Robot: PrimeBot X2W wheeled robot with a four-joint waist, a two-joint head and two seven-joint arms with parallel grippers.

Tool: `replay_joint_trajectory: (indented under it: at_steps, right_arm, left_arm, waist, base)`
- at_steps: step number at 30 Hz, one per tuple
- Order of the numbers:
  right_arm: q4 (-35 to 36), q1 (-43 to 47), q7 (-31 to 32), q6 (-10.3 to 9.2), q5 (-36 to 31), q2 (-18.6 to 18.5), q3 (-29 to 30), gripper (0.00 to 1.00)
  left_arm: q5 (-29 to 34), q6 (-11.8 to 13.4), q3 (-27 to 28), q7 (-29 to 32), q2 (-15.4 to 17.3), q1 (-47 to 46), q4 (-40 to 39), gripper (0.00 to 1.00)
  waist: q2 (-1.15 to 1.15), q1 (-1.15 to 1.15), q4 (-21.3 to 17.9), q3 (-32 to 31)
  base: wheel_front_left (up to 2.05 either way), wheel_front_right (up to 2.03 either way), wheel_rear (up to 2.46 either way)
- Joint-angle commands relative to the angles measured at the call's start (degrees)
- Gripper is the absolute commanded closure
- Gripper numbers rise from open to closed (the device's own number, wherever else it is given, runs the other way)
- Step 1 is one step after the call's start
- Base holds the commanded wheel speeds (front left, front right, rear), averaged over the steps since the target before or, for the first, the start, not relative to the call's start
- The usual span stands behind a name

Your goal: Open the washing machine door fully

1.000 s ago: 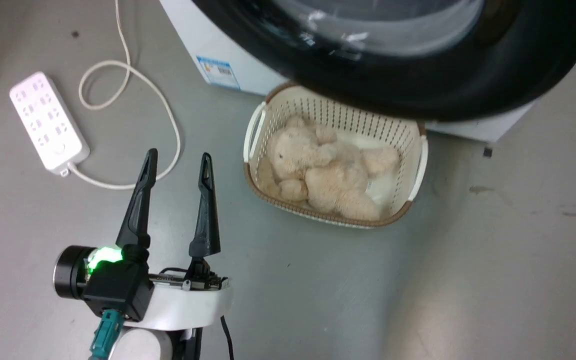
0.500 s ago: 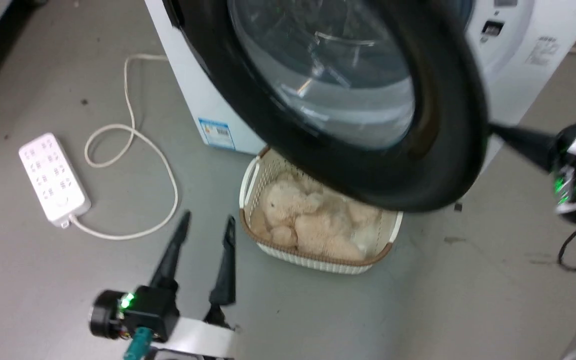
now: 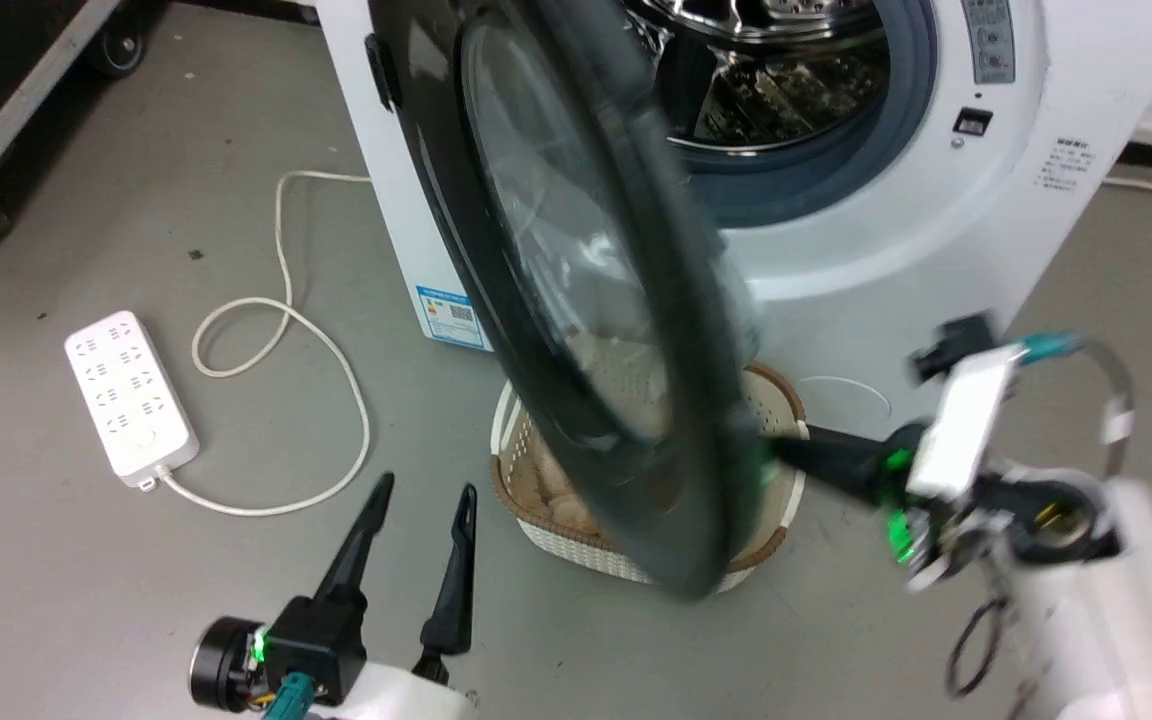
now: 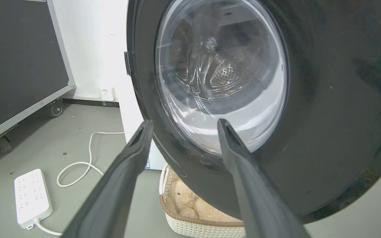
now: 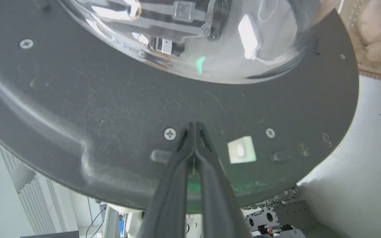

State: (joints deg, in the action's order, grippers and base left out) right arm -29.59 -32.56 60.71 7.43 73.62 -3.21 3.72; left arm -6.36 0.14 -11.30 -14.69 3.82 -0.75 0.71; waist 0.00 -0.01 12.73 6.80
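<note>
Washing machine door (image 3: 576,300) is standing roughly half open, hinged at the left of the washing machine (image 3: 936,250). Right gripper (image 5: 194,124) is nearer: jaws pressed together, holding nothing, tips seemingly touching the door's inner face, so the push is heading left. Left gripper (image 3: 423,488) is hovering near the outer face, jaws spread wide and empty.

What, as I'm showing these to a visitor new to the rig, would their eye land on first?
The washing machine door, a huge black-rimmed glass round, stands partway open across the middle of the head view, with the steel drum bared behind it at the top. The right gripper, fingers shut, has its tips against the door's inner face near the low rim. Under the door sits a cream basket holding a plush toy.
</note>
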Motion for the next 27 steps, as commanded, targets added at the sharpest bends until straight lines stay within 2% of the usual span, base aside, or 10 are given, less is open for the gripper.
replay_joint_trajectory:
  at_steps: [1, 11, 12, 13, 14, 18, 23, 24, 25, 27]
  right_arm:
    - [1.81, 3.07, -1.42, 0.06, 2.74, 0.33, -4.05, 1.00]
    - [7.76, 9.67, -10.34, 0.06, 8.99, 0.33, -17.34, 1.00]
    - [7.79, 9.84, -11.53, 0.06, 8.47, 0.33, -17.26, 0.75]
    - [7.78, 9.98, -12.64, 0.06, 7.66, 0.33, -16.95, 0.28]
    - [7.75, 10.11, -13.74, 0.06, 6.65, 0.33, -16.35, 0.00]
    - [9.72, 11.08, -19.73, 0.06, 1.82, -1.36, -12.26, 0.00]
    - [19.32, 13.70, -33.81, 0.06, -13.10, -7.54, -12.18, 0.00]
    - [21.90, 14.56, -37.26, 0.06, -16.49, -9.31, -13.19, 0.00]
    - [26.78, 17.31, -48.22, 0.06, -25.83, -13.79, -15.01, 0.00]
    - [28.26, 19.07, -55.02, 0.06, -32.20, -16.04, -15.45, 0.00]
  left_arm:
    - [-0.60, -0.59, -0.14, -0.22, 0.37, 1.09, 0.74, 0.00]
    - [-2.92, -2.12, -0.13, 1.27, 1.57, 2.05, 1.77, 0.00]
    - [-3.05, -2.09, -0.06, 1.31, 1.65, 2.11, 1.78, 0.00]
    - [-3.16, -2.04, 0.02, 1.34, 1.73, 2.19, 1.82, 0.00]
    - [-3.26, -1.98, 0.07, 1.37, 1.80, 2.26, 1.90, 0.00]
    - [-3.80, -1.76, 0.28, 1.40, 1.87, 2.52, 2.28, 0.00]
    - [-5.40, -1.41, 1.34, 1.41, 1.91, 2.93, 2.35, 0.00]
    - [-6.25, -1.48, 1.68, 1.60, 1.78, 2.92, 2.34, 0.00]
    - [-6.55, -1.40, 2.37, 2.21, 2.73, 2.67, 2.29, 0.00]
    - [-7.40, -1.23, 3.28, 2.53, 3.02, 2.62, 2.14, 0.00]
  waist:
    - [0.00, 0.01, 0.37, -0.65]
    - [0.00, 0.01, 0.98, -2.63]
    - [0.00, 0.01, 0.84, -2.81]
    - [0.00, 0.01, 0.64, -3.05]
    - [0.00, 0.01, 0.42, -3.34]
    - [0.00, 0.01, -0.80, -4.94]
    - [0.00, 0.01, -3.50, -6.46]
    - [0.00, 0.01, -3.97, -6.69]
    - [0.00, 0.01, -5.51, -7.30]
    - [0.00, 0.01, -6.60, -7.47]
  base:
    - [0.00, 0.00, 0.00]
    - [0.00, 0.00, 0.00]
    - [0.00, 0.00, 0.00]
    - [0.00, 0.00, 0.00]
    - [0.00, 0.00, 0.00]
    - [0.00, 0.00, 0.00]
    - [0.00, 0.00, 0.00]
    - [0.00, 0.00, 0.00]
    - [0.00, 0.00, 0.00]
    - [0.00, 0.00, 0.00]
